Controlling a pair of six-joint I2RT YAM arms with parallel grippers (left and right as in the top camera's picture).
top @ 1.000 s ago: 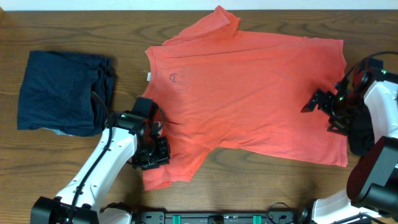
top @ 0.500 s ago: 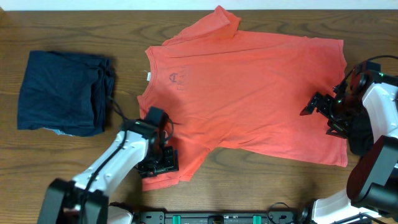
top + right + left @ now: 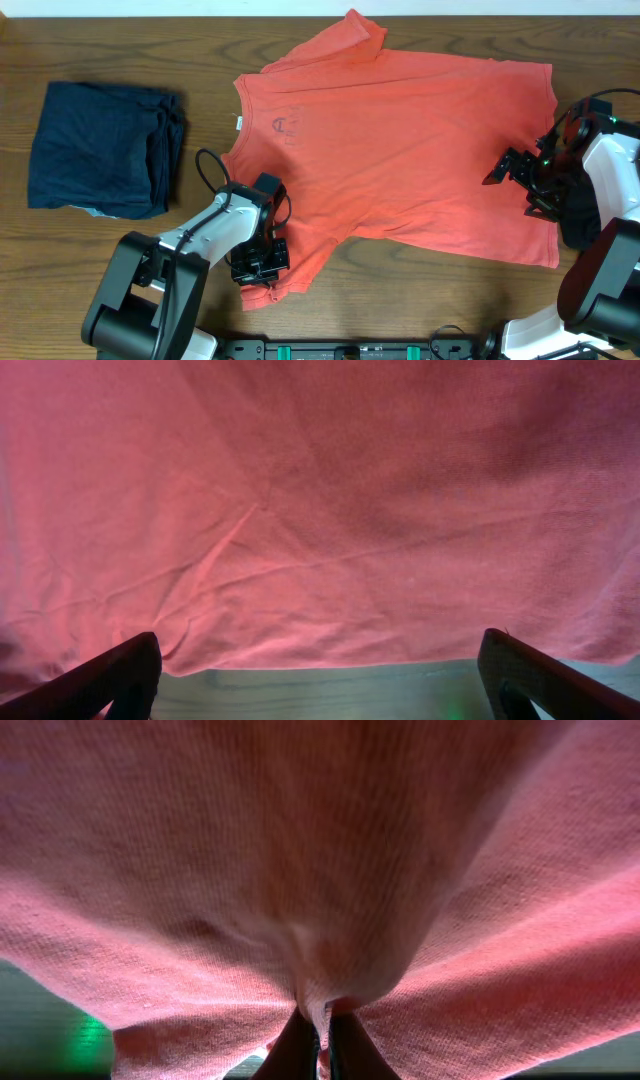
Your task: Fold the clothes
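A coral-red T-shirt lies spread flat across the middle of the table, a small faded print showing. My left gripper sits on the shirt's lower-left sleeve. In the left wrist view its fingers are pressed together on a pinched ridge of red fabric. My right gripper hovers over the shirt's right hem. Its dark fingers stand far apart, with only the hem and bare wood between them. A navy garment lies folded at the left. Something black lies by the right arm.
The wooden table shows along the front edge and between the navy garment and the shirt. The right arm's white body stands at the right edge, the left arm runs in from the lower left.
My left gripper slid right and toward the front edge onto the sleeve, then shut on the fabric. The right gripper shifted only slightly and stayed open.
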